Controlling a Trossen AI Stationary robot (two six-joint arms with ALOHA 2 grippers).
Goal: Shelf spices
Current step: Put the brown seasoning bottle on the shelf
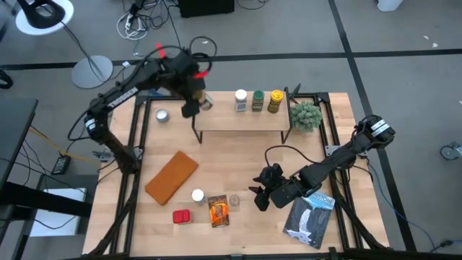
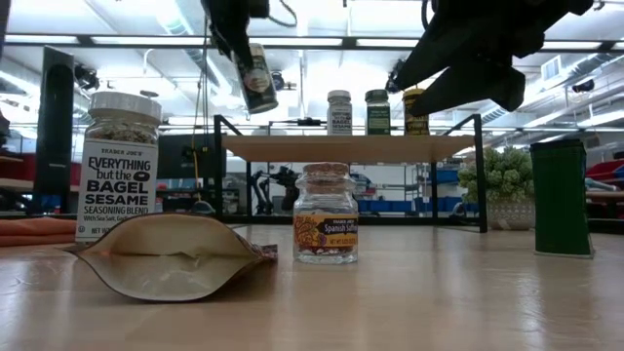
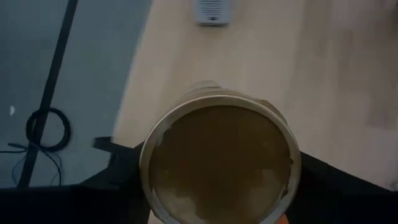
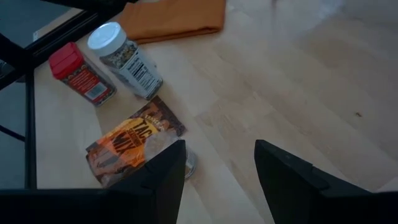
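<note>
Held jar point(image 2: 257, 78): dark, label tilted, hanging above the shelf point(image 1: 238, 120) at its end farthest from the three jars already placed. Seen from above in the left wrist view as a round top between two dark fingers. Left gripper point(image 1: 193, 92): clenched on that jar, over the shelf's end nearest the silver tin point(image 1: 162, 115).

On the shelf board: white-lidded jar point(image 1: 240, 100), green-lidded jar point(image 1: 258, 100), yellow-lidded jar point(image 1: 276, 101), upright in a row toward the end by the small plant point(image 1: 306, 115).

Off the shelf, on the table in front of it: bagel seasoning jar point(image 4: 124, 57), red tin point(image 4: 79, 73), orange packet point(image 4: 134, 142), small saffron jar point(image 2: 326, 213).

Right gripper point(image 1: 264, 189): in front of the shelf, near the saffron jar, fingers apart, grasping nothing.

Recommended for the step in hand:
- Bring the held jar upright before lowering; the tilt risks landing on an edge.
- Set down well inside the board's end, clear of the row.
- Release only with the base flat on the board.
- Withdraw straight up to avoid knocking it over.
</note>
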